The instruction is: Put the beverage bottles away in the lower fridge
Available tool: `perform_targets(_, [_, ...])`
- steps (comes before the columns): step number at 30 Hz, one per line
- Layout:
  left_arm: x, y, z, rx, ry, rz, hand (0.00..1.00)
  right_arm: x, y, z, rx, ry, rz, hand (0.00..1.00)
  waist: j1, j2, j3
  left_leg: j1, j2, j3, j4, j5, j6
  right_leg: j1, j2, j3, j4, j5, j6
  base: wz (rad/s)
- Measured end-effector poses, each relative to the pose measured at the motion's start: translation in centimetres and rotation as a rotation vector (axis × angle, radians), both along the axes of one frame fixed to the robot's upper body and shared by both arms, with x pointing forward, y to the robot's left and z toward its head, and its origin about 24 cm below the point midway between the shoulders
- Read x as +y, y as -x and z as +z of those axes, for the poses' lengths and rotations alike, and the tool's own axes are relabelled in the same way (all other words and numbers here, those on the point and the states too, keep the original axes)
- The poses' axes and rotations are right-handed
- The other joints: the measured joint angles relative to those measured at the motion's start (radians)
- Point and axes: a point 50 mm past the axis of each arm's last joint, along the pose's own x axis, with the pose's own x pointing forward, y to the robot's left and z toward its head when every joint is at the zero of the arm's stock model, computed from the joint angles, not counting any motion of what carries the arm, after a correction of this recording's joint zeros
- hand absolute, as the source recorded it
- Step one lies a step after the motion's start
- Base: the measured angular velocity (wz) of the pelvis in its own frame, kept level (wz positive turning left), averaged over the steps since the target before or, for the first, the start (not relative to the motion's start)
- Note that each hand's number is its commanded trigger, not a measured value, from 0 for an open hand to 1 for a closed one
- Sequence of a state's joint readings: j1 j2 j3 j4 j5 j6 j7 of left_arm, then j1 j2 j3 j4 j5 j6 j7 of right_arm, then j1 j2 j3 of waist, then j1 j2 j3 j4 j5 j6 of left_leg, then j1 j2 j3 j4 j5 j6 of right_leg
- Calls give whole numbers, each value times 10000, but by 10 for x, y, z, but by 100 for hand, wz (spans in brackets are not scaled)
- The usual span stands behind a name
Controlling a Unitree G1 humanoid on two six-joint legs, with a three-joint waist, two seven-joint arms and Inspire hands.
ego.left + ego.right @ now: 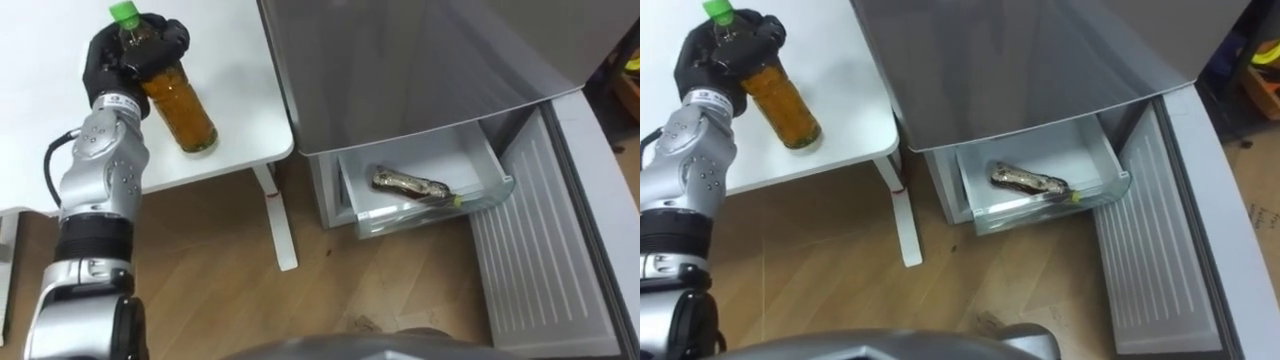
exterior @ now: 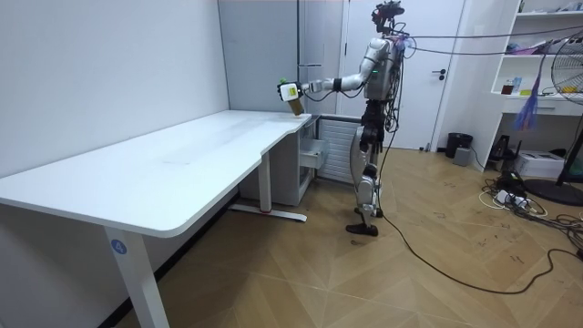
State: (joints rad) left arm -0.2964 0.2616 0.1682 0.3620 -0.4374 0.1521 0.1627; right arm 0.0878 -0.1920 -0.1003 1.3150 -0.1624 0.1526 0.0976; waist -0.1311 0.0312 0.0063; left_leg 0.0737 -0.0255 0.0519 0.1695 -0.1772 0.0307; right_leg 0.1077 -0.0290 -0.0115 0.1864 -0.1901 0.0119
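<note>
The left hand is wrapped around the neck and shoulder of a bottle of amber drink with a green cap, holding it over the near corner of the white worktop. A second bottle lies on its side in the pulled-out drawer at the bottom of the fridge, whose door is swung wide. The step in hand is, I judge, carrying the gripped drink across to that drawer. The grip sits high on the bottle, so it needs to be firm, since the liquid-filled body hangs below the fingers and may swing. The arm should clear the worktop's edge before it drops, then come down over the free part of the drawer beside the lying bottle rather than on top of it. The robot will likely need to bend, because the drawer sits low near the floor. The eye views show the curled fingers, the cap and the drawer's contents. The room view adds what they cannot: the robot stands upright at the end of the worktop, in front of the fridge, with its left arm stretched out level, and the bottle appears to hang clear of the worktop rather than stand on it.
</note>
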Motion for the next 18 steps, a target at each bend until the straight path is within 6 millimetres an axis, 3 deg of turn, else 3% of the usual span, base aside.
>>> perform_targets(3, [-3,9,2,-261,-16,128,100,2,-1,-1,-97,-23,32,0,16,-118,36,70,-13,-44,-7,-1,0,139,-18,-206,-48,-2,3,11])
perform_targets(7, [-8,22,4,-564,-97,50,100,7,-5,-2,-240,-75,54,0,151,-199,18,20,-32,-94,-23,-1,0,154,-29,-215,-178,-2,3,2])
perform_targets(12, [-14,37,15,-1219,-160,-110,100,9,-6,-2,-240,-13,138,0,513,-201,13,-138,-37,-337,20,-2,-3,137,-46,-656,-187,-2,3,14])
perform_targets(18, [-26,39,22,-1696,307,-275,100,12,-7,-3,-74,197,918,0,1016,-208,-1,-281,-53,-588,210,4,-13,216,-89,-1172,-180,-2,3,22])
